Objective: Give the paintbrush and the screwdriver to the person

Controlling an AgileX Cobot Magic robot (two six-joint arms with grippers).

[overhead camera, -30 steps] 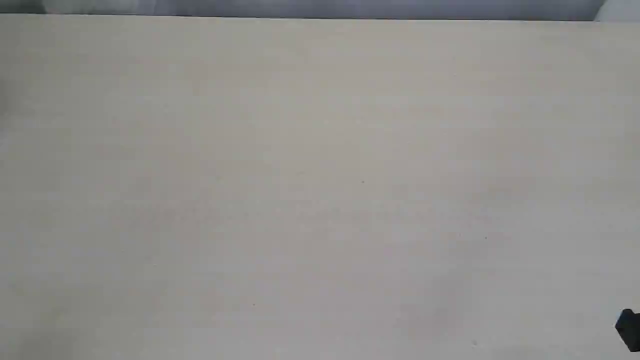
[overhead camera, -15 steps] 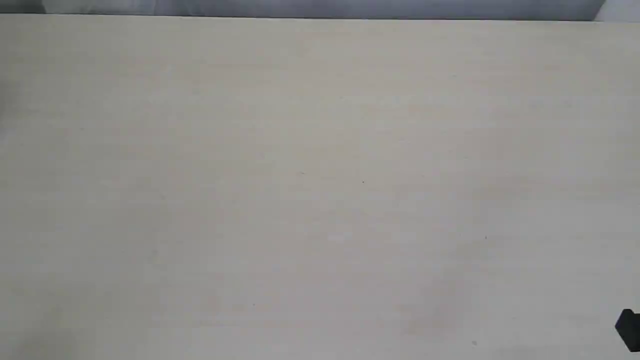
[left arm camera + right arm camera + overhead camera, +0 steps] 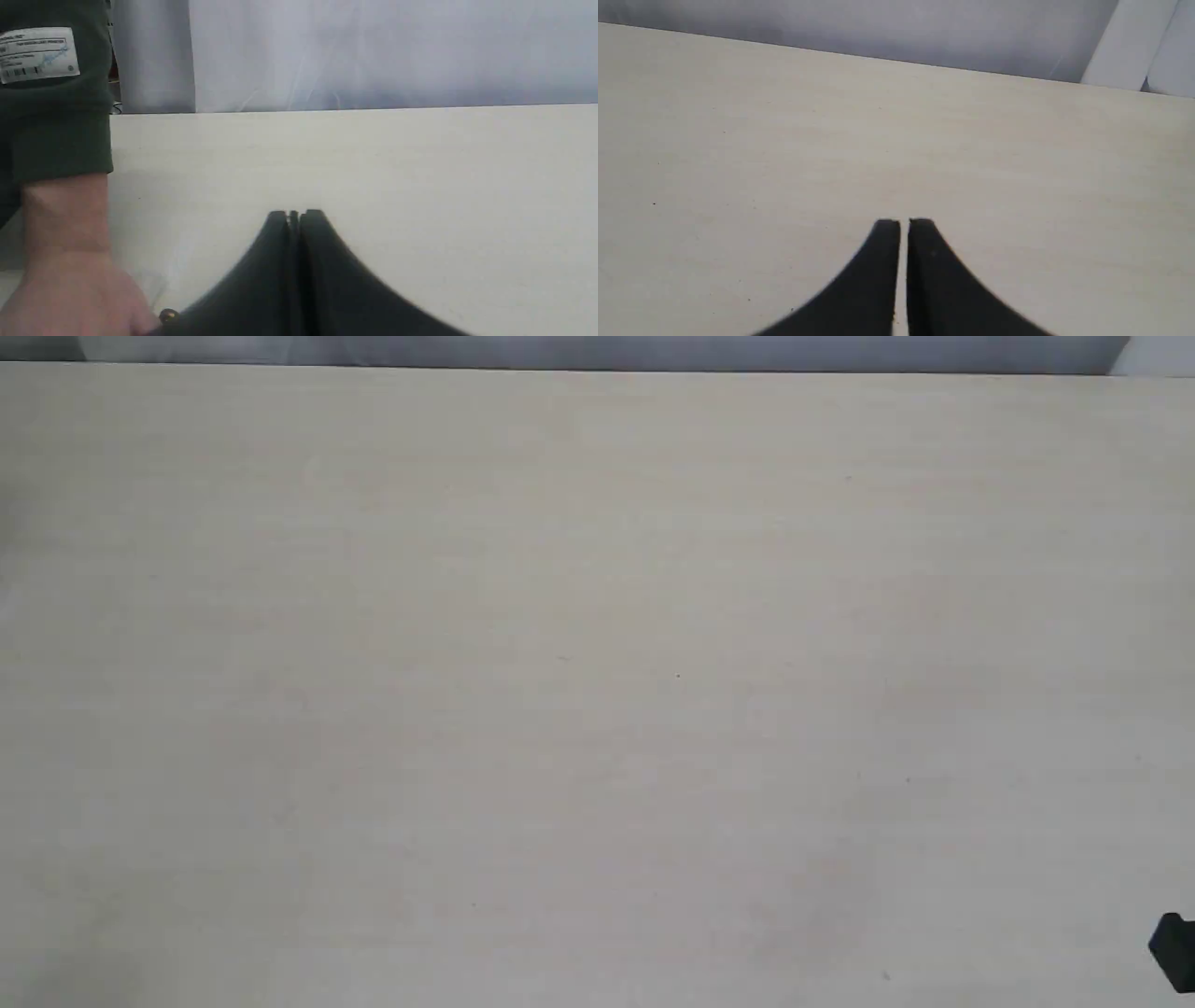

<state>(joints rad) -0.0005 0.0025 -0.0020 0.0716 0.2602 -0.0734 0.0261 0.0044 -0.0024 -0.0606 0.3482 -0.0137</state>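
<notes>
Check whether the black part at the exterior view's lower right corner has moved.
No. The black part keeps the same place against the speck on the table.

Bench (image 3: pixel 597 616) plain pale beige with a few dark specks; backdrop (image 3: pixel 373 51) grey-lilac; person's sleeve (image 3: pixel 56 121) dark green, its label (image 3: pixel 37 53) white with fine print; left gripper (image 3: pixel 294 215) and right gripper (image 3: pixel 903 224) black.

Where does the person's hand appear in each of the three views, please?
Exterior view: not in it.
Left wrist view: the person's hand sits beside the left pincer, at the end of a dark green sleeve.
Right wrist view: not in it.
Shared landmark: the pale table, its far edge against a grey backdrop.
</notes>
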